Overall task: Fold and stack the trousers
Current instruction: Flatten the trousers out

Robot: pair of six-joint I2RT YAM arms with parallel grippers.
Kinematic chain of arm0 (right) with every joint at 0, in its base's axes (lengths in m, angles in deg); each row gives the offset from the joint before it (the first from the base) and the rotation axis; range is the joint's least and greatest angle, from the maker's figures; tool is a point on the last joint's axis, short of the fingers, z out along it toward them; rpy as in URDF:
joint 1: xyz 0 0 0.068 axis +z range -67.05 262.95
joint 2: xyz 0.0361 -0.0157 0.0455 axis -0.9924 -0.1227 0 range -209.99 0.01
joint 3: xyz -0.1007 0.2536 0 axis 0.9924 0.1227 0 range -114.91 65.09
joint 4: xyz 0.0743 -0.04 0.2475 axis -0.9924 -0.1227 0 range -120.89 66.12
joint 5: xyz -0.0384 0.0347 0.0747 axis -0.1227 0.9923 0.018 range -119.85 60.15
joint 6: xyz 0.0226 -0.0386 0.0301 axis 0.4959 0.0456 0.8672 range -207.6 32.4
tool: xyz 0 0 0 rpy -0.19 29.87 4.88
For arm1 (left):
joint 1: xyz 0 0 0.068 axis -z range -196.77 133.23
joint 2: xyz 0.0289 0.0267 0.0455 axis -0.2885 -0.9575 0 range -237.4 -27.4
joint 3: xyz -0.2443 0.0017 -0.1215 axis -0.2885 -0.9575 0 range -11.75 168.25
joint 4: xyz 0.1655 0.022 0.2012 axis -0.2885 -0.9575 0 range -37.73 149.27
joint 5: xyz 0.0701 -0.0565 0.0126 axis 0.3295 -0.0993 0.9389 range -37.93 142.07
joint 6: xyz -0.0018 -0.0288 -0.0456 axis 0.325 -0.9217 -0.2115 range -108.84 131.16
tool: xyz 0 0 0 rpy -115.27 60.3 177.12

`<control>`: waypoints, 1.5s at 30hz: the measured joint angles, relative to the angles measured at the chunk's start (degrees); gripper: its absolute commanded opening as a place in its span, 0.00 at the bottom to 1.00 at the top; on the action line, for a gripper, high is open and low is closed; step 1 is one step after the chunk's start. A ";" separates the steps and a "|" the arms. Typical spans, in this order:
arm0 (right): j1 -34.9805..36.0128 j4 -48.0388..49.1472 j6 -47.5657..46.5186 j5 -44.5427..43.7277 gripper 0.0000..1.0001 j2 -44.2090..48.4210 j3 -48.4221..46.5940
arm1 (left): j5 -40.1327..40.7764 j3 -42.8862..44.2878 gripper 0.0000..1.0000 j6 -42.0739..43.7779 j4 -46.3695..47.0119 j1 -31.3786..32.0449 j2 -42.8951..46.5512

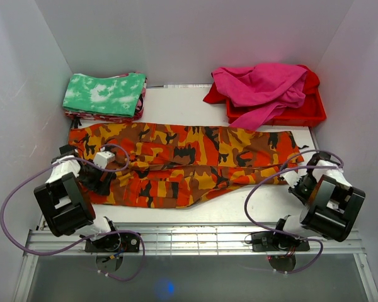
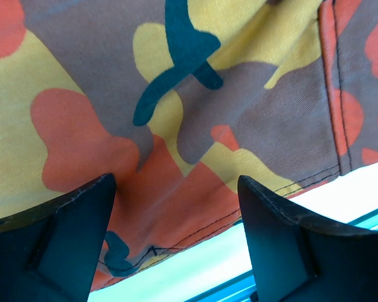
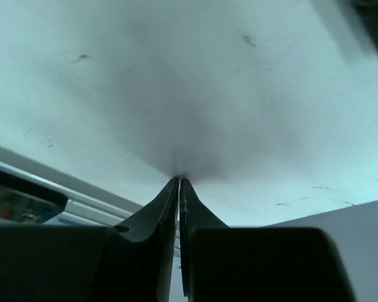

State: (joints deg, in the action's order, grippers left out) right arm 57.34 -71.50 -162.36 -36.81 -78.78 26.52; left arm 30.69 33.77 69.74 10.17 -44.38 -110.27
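— White walls (image 1: 195,38) close in a white table (image 1: 239,207). Where are the trousers?

— The trousers (image 1: 176,163), in orange, red, yellow and brown camouflage, lie stretched full length across the table, directly under the left gripper (image 2: 175,182). Its fingers are spread wide. The cloth's stitched near edge shows between and just below the tips, and nothing is pinched.

— And the right gripper?

— The right gripper (image 3: 179,179) has its fingers pressed together with nothing between them. Only bare table lies beyond its tips. The trouser-leg end sits just beside it; I cannot tell whether they touch.

— How far along is the job?

— Barely begun, I judge: no crosswise fold is made and nothing is stacked. Well beyond the left fingers waits a stack of folded cloths (image 1: 105,94), green-and-white on top. Well beyond the right fingers, a red tray (image 1: 309,113) holds a magenta garment (image 1: 264,85).
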 measured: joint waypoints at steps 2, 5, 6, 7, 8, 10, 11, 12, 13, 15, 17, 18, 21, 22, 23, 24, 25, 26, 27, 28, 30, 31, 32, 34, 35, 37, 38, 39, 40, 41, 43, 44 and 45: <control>-0.98 -2.19 -2.05 0.42 0.13 0.00 -0.66 | 0.52 -0.46 0.89 0.50 0.11 0.00 0.50; -0.79 -8.13 -2.32 6.01 0.16 -0.66 -7.72 | 0.70 -0.52 0.89 0.87 0.09 0.00 0.50; -0.50 -9.07 -1.73 8.33 0.16 -1.20 -10.91 | 0.61 -0.50 0.89 0.87 0.04 0.00 0.52; -0.11 -9.73 -0.68 10.88 0.16 -1.92 -14.05 | 0.50 -0.50 0.89 0.87 -0.02 0.00 0.52; 0.20 -9.70 0.52 13.25 0.16 -2.45 -16.22 | 0.31 -0.44 0.89 0.85 -0.13 0.00 0.52; 1.25 -8.57 4.22 18.25 0.16 -3.50 -19.54 | -0.24 -0.20 0.89 0.52 -0.44 0.00 0.52; 1.92 -7.82 6.36 20.39 0.16 -3.89 -20.09 | -0.50 0.04 0.89 0.44 -0.66 0.00 0.52; 2.62 -7.15 8.26 21.99 0.16 -4.35 -20.09 | -0.74 0.33 0.89 0.33 -0.83 0.00 0.52; 3.37 -6.58 9.99 23.19 0.15 -5.07 -19.80 | -0.96 0.57 0.89 0.24 -0.87 0.00 0.52; 4.79 -4.42 13.27 24.63 0.15 -6.86 -18.78 | -1.20 1.07 0.89 0.17 -1.09 0.00 0.52; 5.99 -1.84 16.09 25.16 0.15 -8.96 -17.29 | -1.42 1.51 0.89 -0.04 -1.25 0.00 0.52; 6.32 -0.57 17.33 25.18 0.14 -10.16 -16.61 | -1.55 1.70 0.89 -0.17 -1.31 0.00 0.52; 6.56 3.58 19.98 24.33 0.12 -13.49 -14.27 | -1.77 2.27 0.89 -0.68 -1.38 0.00 0.50; 6.56 4.48 20.59 23.87 0.12 -13.77 -14.03 | -1.77 2.32 0.89 -0.87 -1.36 0.00 0.46; 6.56 5.49 21.11 23.52 0.11 -13.38 -13.62 | -1.77 2.32 0.89 -0.96 -1.38 0.00 0.42; 6.47 6.32 21.09 23.15 0.11 -12.81 -12.57 | -1.70 2.32 0.89 -1.05 -1.36 0.00 0.26; 6.45 7.41 20.87 22.75 0.11 -11.72 -11.58 | -1.57 2.32 0.89 -1.09 -1.22 0.00 -0.02; 6.51 8.52 20.48 22.51 0.11 -10.78 -10.27 | -1.40 2.32 0.89 -1.16 -1.07 0.00 -0.28; 6.51 9.31 20.00 22.34 0.11 -10.12 -9.11 | -1.16 2.25 0.89 -1.16 -0.81 0.00 -0.52; 6.38 10.47 18.60 21.79 0.11 -8.68 -7.72 | -0.76 2.14 0.89 -1.14 -0.46 0.00 -0.66; 5.79 12.28 15.76 20.15 0.11 -5.95 -5.16 | -0.11 1.92 0.89 -1.07 0.11 0.00 -0.94; 5.22 13.18 13.57 18.73 0.11 -4.28 -3.74 | 0.20 1.77 0.89 -1.03 0.35 0.00 -1.07; 4.37 13.66 11.13 17.03 0.11 -2.69 -2.36 | 0.68 1.66 0.89 -0.98 0.50 0.00 -1.27; 2.40 13.94 6.60 13.44 0.10 -0.04 -0.33 | 1.40 1.44 0.89 -0.90 0.98 0.00 -1.64; 1.44 13.70 4.55 11.56 0.10 0.98 0.39 | 1.68 1.36 0.89 -0.79 1.14 0.00 -1.90; -0.02 12.07 1.05 8.13 0.10 2.51 0.98 | 1.95 1.36 0.89 -0.50 1.20 0.04 -2.05; -0.59 10.80 -0.24 6.16 0.10 2.51 1.14 | 2.05 1.36 0.89 -0.35 1.20 0.09 -2.03; -1.14 9.51 -1.42 4.13 0.12 2.47 1.31 | 2.16 1.36 0.89 -0.11 1.16 0.11 -1.99; -1.57 7.76 -2.29 2.82 0.13 2.47 1.31 | 2.40 1.27 0.89 0.26 1.18 0.11 -1.88; -1.95 5.88 -2.73 2.05 0.14 2.47 1.20 | 2.56 1.09 0.89 0.74 1.18 0.11 -1.73; -2.36 1.20 -3.19 2.69 0.21 2.29 -0.15 | 2.71 0.70 0.89 1.75 0.76 0.11 -0.90; -2.34 -1.75 -3.04 3.63 0.24 1.86 -2.23 | 2.73 0.63 0.89 2.32 -0.13 0.11 -0.37; -2.16 -3.96 -2.73 5.03 0.26 1.11 -5.05 | 2.62 0.63 0.90 2.75 -0.90 0.11 0.20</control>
State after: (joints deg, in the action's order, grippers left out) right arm 55.18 -75.46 -165.09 -31.79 -77.66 21.47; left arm 33.31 34.40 72.50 9.27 -44.27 -110.07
